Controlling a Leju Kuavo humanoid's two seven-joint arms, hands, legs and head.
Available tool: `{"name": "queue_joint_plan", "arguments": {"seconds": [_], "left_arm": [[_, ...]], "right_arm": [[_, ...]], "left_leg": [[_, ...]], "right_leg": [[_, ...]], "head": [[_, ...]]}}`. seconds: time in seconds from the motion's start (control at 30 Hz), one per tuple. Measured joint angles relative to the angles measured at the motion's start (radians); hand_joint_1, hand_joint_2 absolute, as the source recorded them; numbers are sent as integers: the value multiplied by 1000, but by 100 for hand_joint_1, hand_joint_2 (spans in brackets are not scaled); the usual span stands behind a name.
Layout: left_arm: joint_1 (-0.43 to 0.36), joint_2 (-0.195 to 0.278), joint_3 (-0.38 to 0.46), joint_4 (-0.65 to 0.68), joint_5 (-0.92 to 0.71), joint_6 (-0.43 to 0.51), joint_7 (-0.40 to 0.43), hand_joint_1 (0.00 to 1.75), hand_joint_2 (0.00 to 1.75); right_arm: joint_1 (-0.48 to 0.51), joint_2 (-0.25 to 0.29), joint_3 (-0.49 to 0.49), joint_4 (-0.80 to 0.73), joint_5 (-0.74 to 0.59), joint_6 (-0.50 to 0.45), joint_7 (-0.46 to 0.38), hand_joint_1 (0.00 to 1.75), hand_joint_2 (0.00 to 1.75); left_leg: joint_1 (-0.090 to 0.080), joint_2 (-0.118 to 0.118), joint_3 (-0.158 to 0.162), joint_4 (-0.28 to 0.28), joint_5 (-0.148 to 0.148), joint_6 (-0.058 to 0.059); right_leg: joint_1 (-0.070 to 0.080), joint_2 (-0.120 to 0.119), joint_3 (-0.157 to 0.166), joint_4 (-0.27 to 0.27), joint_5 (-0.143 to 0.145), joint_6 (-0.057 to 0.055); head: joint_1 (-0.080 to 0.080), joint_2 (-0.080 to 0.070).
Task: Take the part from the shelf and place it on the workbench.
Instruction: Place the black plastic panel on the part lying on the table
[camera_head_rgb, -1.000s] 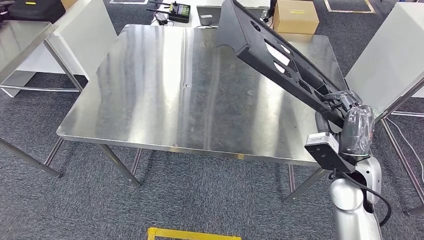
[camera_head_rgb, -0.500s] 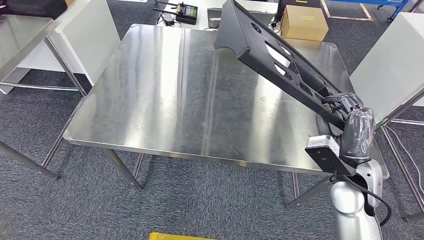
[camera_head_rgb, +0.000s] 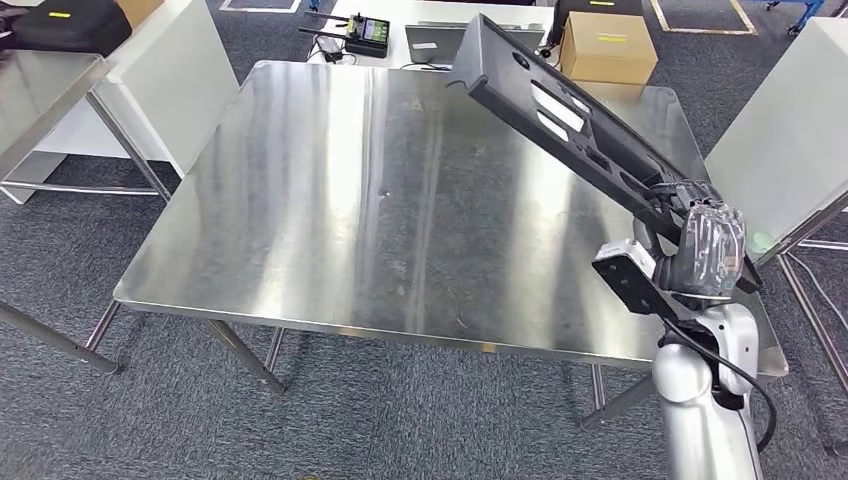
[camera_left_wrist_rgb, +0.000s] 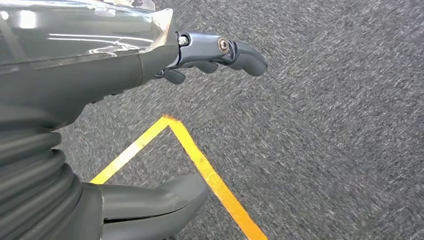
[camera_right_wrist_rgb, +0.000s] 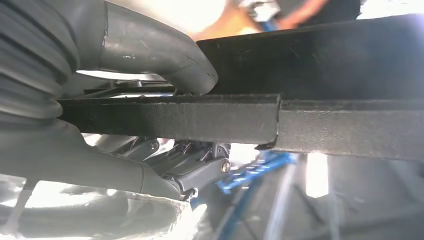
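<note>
A long black plastic part (camera_head_rgb: 560, 115) with several cut-outs slants up over the right side of the steel workbench (camera_head_rgb: 330, 200), its far end raised above the back edge. My right hand (camera_head_rgb: 705, 245) grips its near end at the table's right front corner. Close up in the right wrist view, the thumb (camera_right_wrist_rgb: 155, 50) lies over the black bar (camera_right_wrist_rgb: 210, 117) and the fingers (camera_right_wrist_rgb: 190, 160) curl under it. My left hand (camera_left_wrist_rgb: 165, 120) hangs over grey carpet, thumb and fingers apart, holding nothing.
A cardboard box (camera_head_rgb: 598, 45), a laptop (camera_head_rgb: 440, 42) and a black-and-green controller (camera_head_rgb: 362, 32) lie on a white table behind the workbench. White panels (camera_head_rgb: 775, 140) stand at the right, another steel table (camera_head_rgb: 40, 90) at the left. Yellow floor tape (camera_left_wrist_rgb: 200, 165) runs under my left hand.
The whole view has shifted as the camera moved. The black part has tipped lower towards the workbench, and my right hand holding it sits slightly further left and forward.
</note>
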Motion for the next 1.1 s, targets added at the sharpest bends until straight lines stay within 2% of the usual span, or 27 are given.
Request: {"name": "queue_joint_plan", "arguments": {"seconds": [0.03,0.07,0.1,0.13,0.17,0.2,0.27,0.4,0.6,0.73,0.97,1.1], "left_arm": [[1,0,0,0,0,-1,0,0,175],[1,1,0,0,1,-2,-1,0,175],[1,2,0,0,1,-2,-3,0,175],[1,3,0,0,1,-2,-6,0,175],[0,4,0,0,1,-2,-8,0,175],[-2,4,0,0,1,-2,-11,0,175],[-5,4,-1,0,-3,-5,-18,0,175],[-3,8,-10,0,-26,-26,-32,0,175],[-11,15,-37,0,-54,-58,-57,0,175],[-19,16,-43,0,-42,-78,-83,0,175],[-22,17,-51,0,-56,-82,-80,0,175],[-21,17,-53,0,-59,-42,-83,0,175]], "right_arm": [[-17,0,-2,44,27,-8,7,173,175],[-32,-1,-4,86,52,-17,12,173,175],[-51,-1,-6,128,77,-26,18,173,175],[-74,-2,-6,174,103,-36,28,173,175],[-102,-3,-5,224,127,-45,41,173,175],[-133,-7,-5,279,152,-54,58,173,175],[-192,-17,-2,394,213,-70,103,173,175],[-292,-44,29,635,385,-89,242,173,175],[-344,-52,106,872,548,-59,381,173,175],[-356,-10,157,955,619,-18,429,173,175],[-424,82,236,1024,645,31,424,173,175],[-452,127,282,1040,645,26,405,0,0]], "left_leg": [[3,1,-28,28,5,-3],[7,2,-36,16,31,-6],[11,4,-24,-33,72,-9],[15,8,1,-103,117,-11],[15,10,30,-170,148,-13],[16,11,51,-218,167,-11],[15,9,67,-249,169,-5],[8,0,66,-249,169,3],[2,-5,65,-248,165,14],[1,-2,66,-248,163,16],[6,5,72,-250,163,16],[8,5,72,-250,164,15]], "right_leg": [[-1,0,2,0,-3,0],[-2,1,6,1,-6,2],[-4,1,11,1,-10,6],[-6,3,16,2,-15,11],[-3,4,20,3,-20,18],[-1,5,22,4,-24,25],[7,5,21,6,-29,31],[9,-2,28,-4,-29,24],[8,-6,32,-13,-27,30],[7,-4,32,-13,-27,49],[13,0,33,-11,-27,49],[14,1,32,-10,-27,48]], "head": [[0,0],[0,0],[0,0],[0,0],[-1,0],[-1,0],[-1,0],[1,0],[1,0],[0,0],[0,0],[0,0]]}}
